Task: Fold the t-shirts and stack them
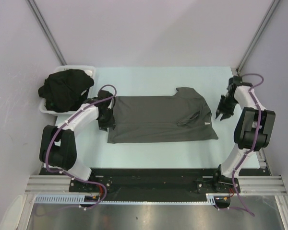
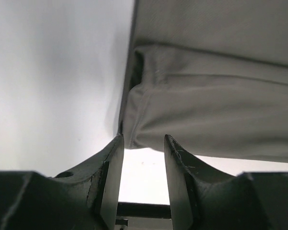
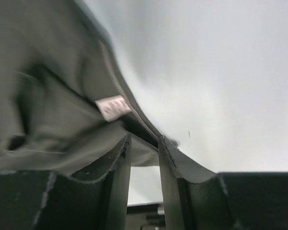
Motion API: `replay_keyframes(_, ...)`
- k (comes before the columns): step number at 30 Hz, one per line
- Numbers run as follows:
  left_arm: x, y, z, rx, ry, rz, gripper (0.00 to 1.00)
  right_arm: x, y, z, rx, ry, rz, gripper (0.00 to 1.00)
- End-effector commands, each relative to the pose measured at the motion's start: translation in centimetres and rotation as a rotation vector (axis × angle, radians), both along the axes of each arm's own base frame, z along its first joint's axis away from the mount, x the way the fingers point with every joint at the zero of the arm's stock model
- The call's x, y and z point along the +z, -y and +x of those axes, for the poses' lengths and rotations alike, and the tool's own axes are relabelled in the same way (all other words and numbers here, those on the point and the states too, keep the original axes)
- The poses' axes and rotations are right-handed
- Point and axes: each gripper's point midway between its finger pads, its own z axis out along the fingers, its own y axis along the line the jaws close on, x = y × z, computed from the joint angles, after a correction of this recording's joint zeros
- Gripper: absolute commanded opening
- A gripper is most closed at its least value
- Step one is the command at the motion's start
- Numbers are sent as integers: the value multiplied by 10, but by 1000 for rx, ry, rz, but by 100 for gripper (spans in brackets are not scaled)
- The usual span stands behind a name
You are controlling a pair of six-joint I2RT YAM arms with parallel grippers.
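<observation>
Pincers first, since the wrist cams sit right on them. The left pincer (image 2: 144, 140) has its fingers apart with nothing between them, just bare worktop (image 2: 48, 86) showing through the gap. The bunched edge of the charcoal t-shirt (image 2: 206, 110) sits right past the tips at 12 o'clock. The right pincer (image 3: 145, 140) is spread too, with an edge of the same shirt lying at its tips toward 11 o'clock, not pinched as far as I can see. That cam also picks up a small white label (image 3: 114, 106) on the cloth, which is just a tiny speck from overhead.

The overhead view gives the layout the wrist cams can't. The shirt is spread across the middle of the worktop, with the left pincer at its 9 o'clock edge and the right pincer just off its 3 o'clock edge. Farther back at 10 o'clock, a white tray (image 1: 89, 68) holds a heap of black t-shirts (image 1: 65, 88).
</observation>
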Motion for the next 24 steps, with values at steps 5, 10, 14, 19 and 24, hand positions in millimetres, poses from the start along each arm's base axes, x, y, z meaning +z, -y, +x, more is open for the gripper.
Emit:
replay_keyframes(5, 44, 22, 59, -76, 160, -72, 45, 71, -5, 117, 91, 289, -112, 33)
replay_keyframes(10, 51, 30, 71, -96, 170, -89, 45, 48, -29, 173, 148, 349, -10, 33)
replay_keyframes(14, 55, 30, 72, -94, 177, -93, 45, 33, -42, 205, 211, 397, 32, 34)
replay_keyframes(19, 61, 29, 66, -84, 183, -98, 46, 7, -51, 226, 242, 429, 78, 36)
replay_keyframes(24, 67, 21, 62, -83, 179, -59, 46, 0, -61, 238, 255, 462, 123, 37)
